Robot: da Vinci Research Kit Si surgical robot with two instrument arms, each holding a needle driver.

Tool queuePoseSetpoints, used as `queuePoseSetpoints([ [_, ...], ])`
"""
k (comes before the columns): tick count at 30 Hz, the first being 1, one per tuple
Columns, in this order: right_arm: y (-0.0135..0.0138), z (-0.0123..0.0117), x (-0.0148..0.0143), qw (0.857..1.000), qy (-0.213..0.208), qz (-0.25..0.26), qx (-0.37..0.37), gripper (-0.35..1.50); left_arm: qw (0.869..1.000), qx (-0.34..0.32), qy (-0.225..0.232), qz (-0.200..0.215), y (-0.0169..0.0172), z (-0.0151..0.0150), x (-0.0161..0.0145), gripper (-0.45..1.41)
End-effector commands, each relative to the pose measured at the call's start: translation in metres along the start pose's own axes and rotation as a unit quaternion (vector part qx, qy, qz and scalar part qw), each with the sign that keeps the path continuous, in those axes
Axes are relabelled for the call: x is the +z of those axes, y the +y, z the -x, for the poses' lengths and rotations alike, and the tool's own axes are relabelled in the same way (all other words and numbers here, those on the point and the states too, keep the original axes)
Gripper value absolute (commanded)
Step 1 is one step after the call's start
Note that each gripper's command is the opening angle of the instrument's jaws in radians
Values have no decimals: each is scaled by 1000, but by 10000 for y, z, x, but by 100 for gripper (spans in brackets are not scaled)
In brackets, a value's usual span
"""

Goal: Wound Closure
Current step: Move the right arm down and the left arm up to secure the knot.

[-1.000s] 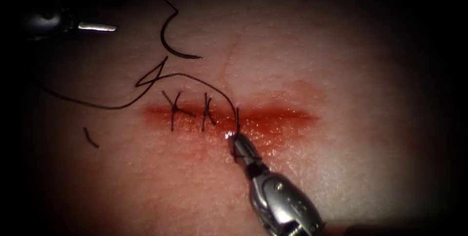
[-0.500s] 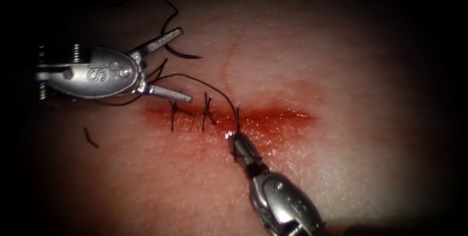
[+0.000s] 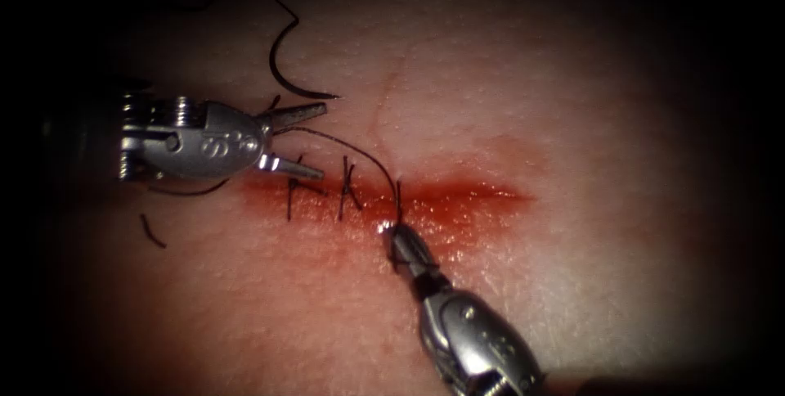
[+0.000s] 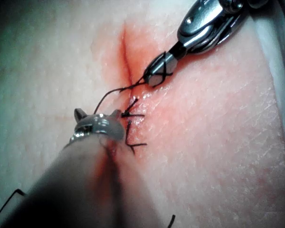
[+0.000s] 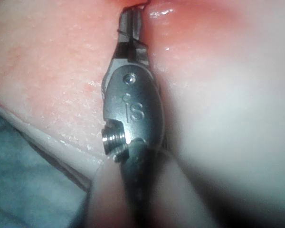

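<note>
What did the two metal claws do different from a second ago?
The left tool came in from the left edge to the thread beside the stitches; its open jaws have narrowed and hold nothing. The right tool stayed shut on the thread at the cut. The needle lay loose on the tissue, unmoved.

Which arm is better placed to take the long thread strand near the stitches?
Probably the left tool: its jaws stand open astride the thread, empty. The right tool is shut on the thread at the cut.

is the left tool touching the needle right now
Cannot tell. In the endoscope view the left tool's upper tip overlaps the needle's pointed end, without showing contact or gap.
</note>
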Motion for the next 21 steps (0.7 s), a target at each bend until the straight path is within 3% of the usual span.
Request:
queuePoseSetpoints([
  [1,-5,8,2,1000,0,-1,1,-35,1000,0,-1,-1,-3,0,6,20],
  [2,-5,8,2,1000,-1,-3,1,-35,1000,-1,-8,-5,-6,1,6,5],
  [5,-5,7,1,1000,-1,-3,1,-35,1000,-2,-19,-10,-10,3,7,-17],
  [6,-6,7,1,1000,-1,-3,1,-35,1000,-2,-21,-11,-13,5,8,-45],
  [18,-7,5,-1,1000,-3,-3,1,-35,999,27,-21,17,-38,22,6,-45],
  [21,-8,6,-1,1000,-3,-2,1,-35,1000,27,-14,-3,-50,20,13,-45],
])
